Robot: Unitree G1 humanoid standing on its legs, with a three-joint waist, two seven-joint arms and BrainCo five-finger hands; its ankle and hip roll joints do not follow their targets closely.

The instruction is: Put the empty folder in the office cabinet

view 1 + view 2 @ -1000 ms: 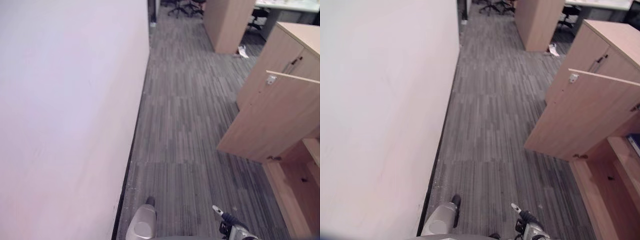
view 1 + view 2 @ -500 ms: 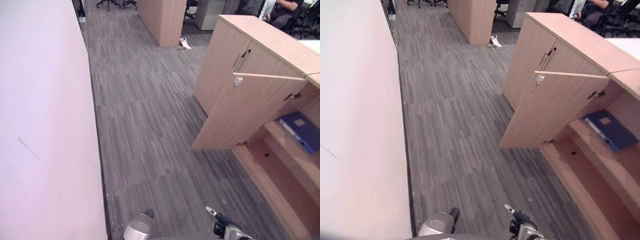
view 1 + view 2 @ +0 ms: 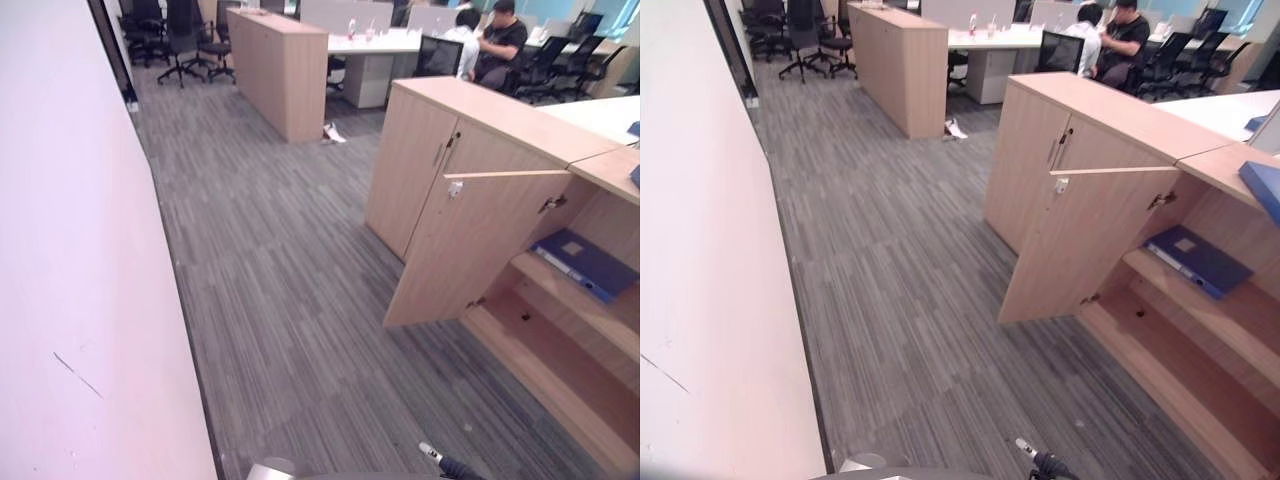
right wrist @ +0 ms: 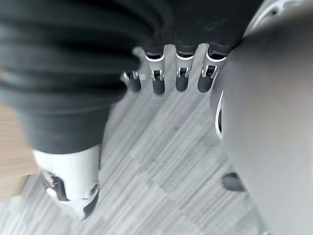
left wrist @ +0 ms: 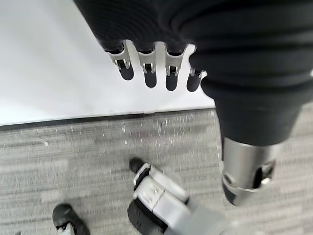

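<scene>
Left eye view: the whole picture has swung round since a second ago, so the camera has turned, not the things. Then the white wall (image 3: 70, 250) took up the left half and only the open cabinet door (image 3: 465, 245) and a sliver of the inside showed. Now the office cabinet (image 3: 480, 130) stands along the right side, its door swung out over the grey carpet floor (image 3: 270, 290). A blue folder (image 3: 590, 262) lies flat on the upper shelf (image 3: 570, 295), near the shelf's front edge; the bottom shelf (image 3: 545, 365) below it looks bare. Beyond, people sit at a desk (image 3: 370, 42) among office chairs (image 3: 185, 40).

Right eye view: the same scene, with a second blue item (image 3: 1265, 185) on the cabinet top (image 3: 1220, 160) at the right edge. I cannot tell which of the two blue things is the empty folder the task means.

Left wrist view: the left robot hand (image 5: 146, 68) hangs over the carpet by the foot of the wall, fingers straight and relaxed, holding nothing.

Right wrist view: the right robot hand (image 4: 171, 76) hangs likewise over the carpet, fingers loose, nothing in it.

What the turn means: the robot is turning toward the cabinet, still off to its right, and neither hand carries a folder. If the one on the shelf is the task's folder, the putting-in looks already done; if it is the item on top, it has yet to be picked up and slid onto a shelf past the open door.
</scene>
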